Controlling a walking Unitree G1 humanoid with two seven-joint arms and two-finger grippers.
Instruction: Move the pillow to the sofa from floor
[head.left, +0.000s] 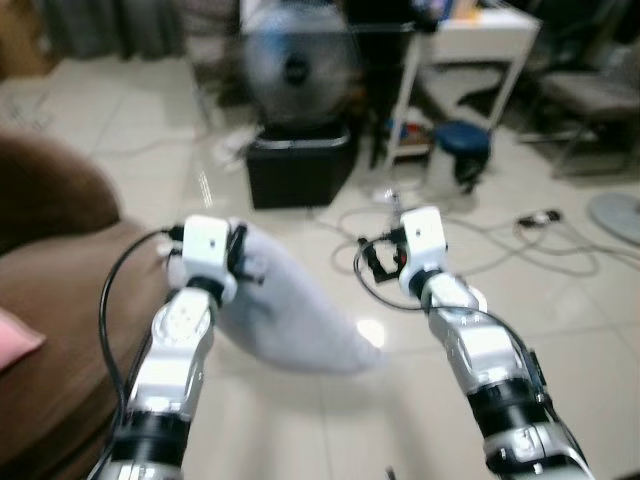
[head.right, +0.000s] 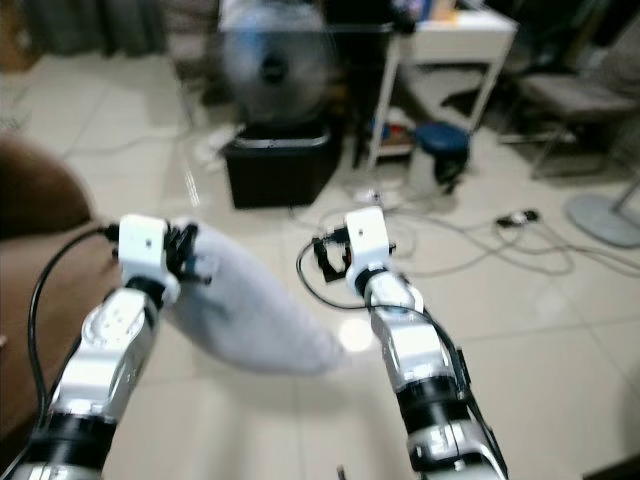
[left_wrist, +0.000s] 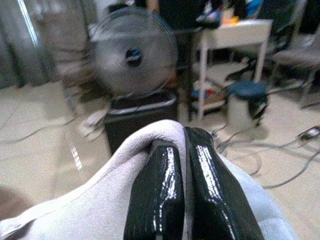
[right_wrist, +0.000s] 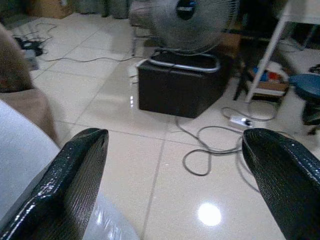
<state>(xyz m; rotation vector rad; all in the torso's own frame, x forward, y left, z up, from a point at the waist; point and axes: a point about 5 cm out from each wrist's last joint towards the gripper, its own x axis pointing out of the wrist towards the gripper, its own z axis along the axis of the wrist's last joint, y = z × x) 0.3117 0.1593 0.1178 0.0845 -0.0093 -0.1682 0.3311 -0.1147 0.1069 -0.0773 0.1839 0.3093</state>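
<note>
A pale grey pillow (head.left: 290, 305) hangs tilted above the tiled floor, its lower end near the floor. My left gripper (head.left: 245, 262) is shut on its upper edge; in the left wrist view the two black fingers (left_wrist: 167, 195) pinch the fabric of the pillow (left_wrist: 90, 210). The brown sofa (head.left: 60, 300) lies just left of the pillow. My right gripper (head.left: 378, 262) is held up to the right of the pillow, open, with nothing between its fingers (right_wrist: 75, 170); the pillow (right_wrist: 20, 160) is beside its one finger.
A standing fan (head.left: 298, 62) rests on a black box (head.left: 300, 165) straight ahead. Cables (head.left: 480, 250) trail over the floor to the right. A white table (head.left: 470, 50), a blue stool (head.left: 462, 140) and a chair (head.left: 590, 100) stand behind. A pink cushion (head.left: 15, 340) lies on the sofa.
</note>
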